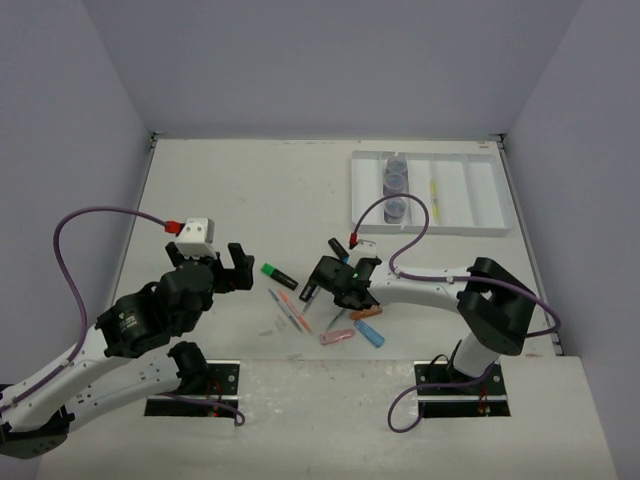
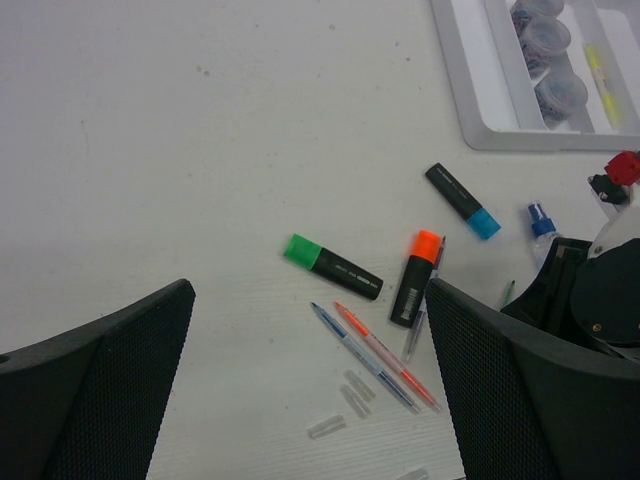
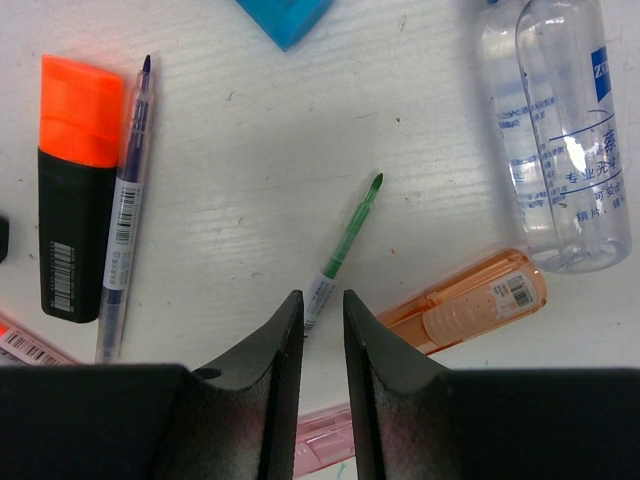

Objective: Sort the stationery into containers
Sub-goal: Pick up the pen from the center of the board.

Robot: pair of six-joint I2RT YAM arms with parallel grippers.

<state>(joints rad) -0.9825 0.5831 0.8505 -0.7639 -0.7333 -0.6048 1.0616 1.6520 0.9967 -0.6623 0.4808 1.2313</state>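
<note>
step: pick thin green plastic pen (image 3: 345,240) | my right gripper (image 3: 315,325) astride its end, whether pinching I cannot tell | left gripper (image 1: 228,268) spread wide | next: lift it — to white divided plastic tray (image 1: 470,229)

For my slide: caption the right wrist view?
Right gripper, jaws narrowly apart, straddles a green pen near an orange-capped highlighter.

Robot lab: white table (image 1: 250,180), plain walls (image 1: 330,60).

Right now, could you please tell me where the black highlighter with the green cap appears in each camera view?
Top external: the green-capped black highlighter lies just left of centre.
Left wrist: the highlighter sits mid-frame.
Right wrist: not in it.
Shared landmark: white divided plastic tray, upper right in those two.
</note>
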